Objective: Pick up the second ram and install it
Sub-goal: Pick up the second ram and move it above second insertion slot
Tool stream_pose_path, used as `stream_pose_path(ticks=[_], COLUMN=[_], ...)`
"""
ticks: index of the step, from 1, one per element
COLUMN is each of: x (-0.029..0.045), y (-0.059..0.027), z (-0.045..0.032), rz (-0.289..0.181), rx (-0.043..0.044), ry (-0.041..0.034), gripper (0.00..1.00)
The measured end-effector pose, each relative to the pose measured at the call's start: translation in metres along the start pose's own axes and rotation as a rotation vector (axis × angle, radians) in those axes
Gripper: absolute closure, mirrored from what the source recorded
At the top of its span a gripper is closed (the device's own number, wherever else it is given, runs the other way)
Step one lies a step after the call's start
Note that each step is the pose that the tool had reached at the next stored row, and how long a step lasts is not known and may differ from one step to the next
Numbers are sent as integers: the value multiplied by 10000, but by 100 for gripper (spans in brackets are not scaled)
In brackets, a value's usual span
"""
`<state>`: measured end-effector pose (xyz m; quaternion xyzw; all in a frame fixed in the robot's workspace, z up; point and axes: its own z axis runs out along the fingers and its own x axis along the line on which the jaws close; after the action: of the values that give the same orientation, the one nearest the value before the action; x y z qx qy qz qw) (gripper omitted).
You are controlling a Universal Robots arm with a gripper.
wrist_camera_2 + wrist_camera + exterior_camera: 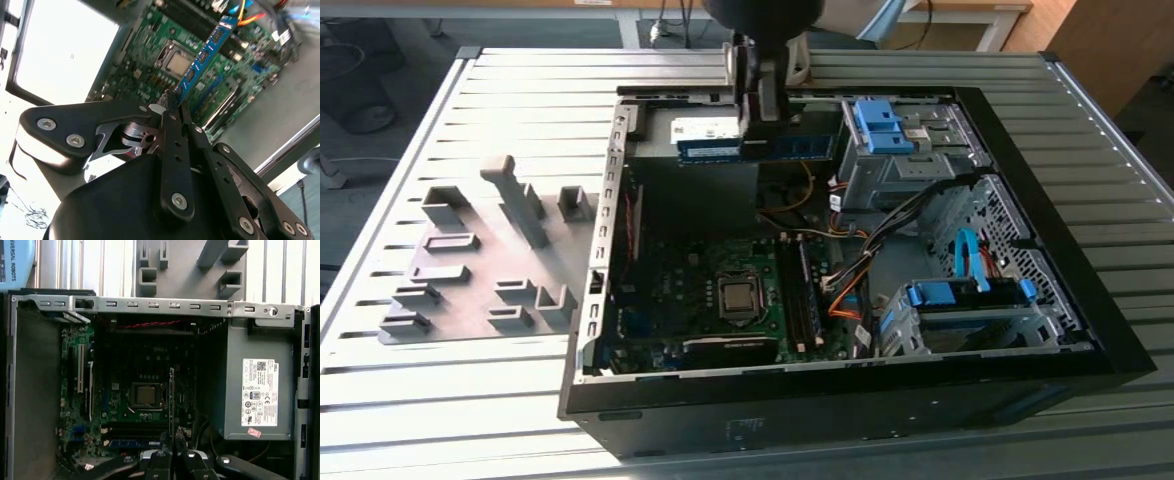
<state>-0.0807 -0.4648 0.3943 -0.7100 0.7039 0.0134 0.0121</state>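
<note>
My gripper (761, 130) hangs over the far part of the open computer case (1067, 330), shut on the second ram (807, 147). The ram is a long blue board with dark chips, held level by its middle above the power supply (700, 185). In the second wrist view the ram (206, 50) sticks out from the closed gripper (172, 104) over the motherboard (150, 65). In the first wrist view the ram (172, 395) shows edge-on, running from the gripper (172, 449) toward the processor socket (145, 395).
The memory slots (806, 300) lie beside the processor (739, 296); a blue strip (134, 443) sits in one slot. Blue drive-bay clips (881, 125) and orange and black cables (847, 285) crowd the exterior view's right. Grey fixture blocks (480, 260) stand outside the case.
</note>
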Motion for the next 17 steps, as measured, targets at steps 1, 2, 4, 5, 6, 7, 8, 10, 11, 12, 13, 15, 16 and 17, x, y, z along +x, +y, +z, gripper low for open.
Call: stream_pose_path(ticks=[1,2,4,5,6,7,8,10,11,12,13,15,16,17], x=[0,1,2,2,2,3,3,4,5,5,6,7,7,7], y=[-45,-92,-183,-227,-274,-317,-362,-456,-501,-544,-584,-658,-682,-688], z=[0,1,2,3,4,5,6,10,12,13,14,15,15,15], rz=[0,0,0,0,0,0,0,0,0,0,0,0,-1,-1], rx=[0,0,1,1,1,1,1,1,1,1,1,0,0,0], ry=[0,0,0,-1,-1,-1,-1,-1,-2,-2,-2,0,1,1], gripper=[86,86,86,86,86,86,86,86,86,86,86,86,86,86])
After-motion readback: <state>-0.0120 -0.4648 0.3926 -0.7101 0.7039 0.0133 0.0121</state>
